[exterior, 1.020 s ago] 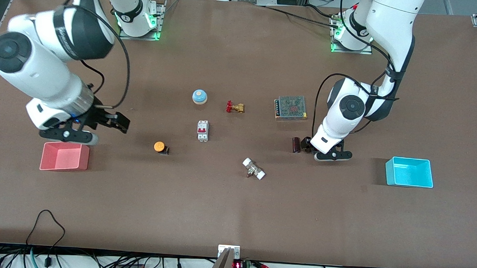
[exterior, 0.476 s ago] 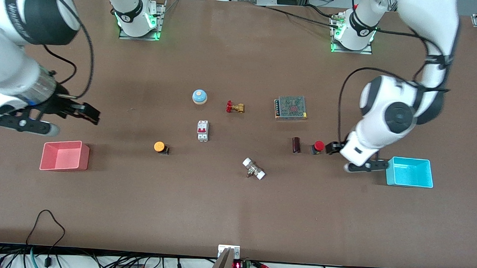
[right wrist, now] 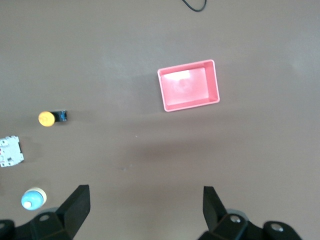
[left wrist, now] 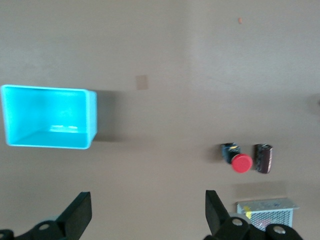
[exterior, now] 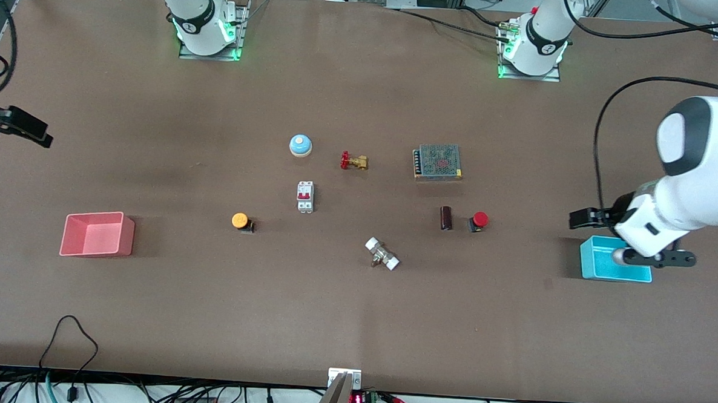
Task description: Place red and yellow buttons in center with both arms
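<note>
The red button [exterior: 479, 220] stands on the brown tabletop [exterior: 343, 285] beside a dark cylinder [exterior: 446, 218]; it also shows in the left wrist view [left wrist: 241, 162]. The yellow button [exterior: 240, 221] stands nearer the right arm's end, and shows in the right wrist view [right wrist: 47, 118]. My left gripper [exterior: 578, 218] is open and empty, up in the air by the cyan tray [exterior: 598, 266], well away from the red button. My right gripper [exterior: 41, 135] is open and empty, high over the table's edge at the right arm's end.
A pink tray [exterior: 97, 234] sits at the right arm's end. A blue-and-white dome [exterior: 300, 145], a brass valve [exterior: 354, 161], a white breaker [exterior: 305, 197], a mesh power supply [exterior: 437, 162] and a white fitting [exterior: 382, 254] lie around the middle.
My left gripper has let go of the red button and swung away toward the cyan tray. My right gripper has risen and moved away from the pink tray toward the table's edge.
</note>
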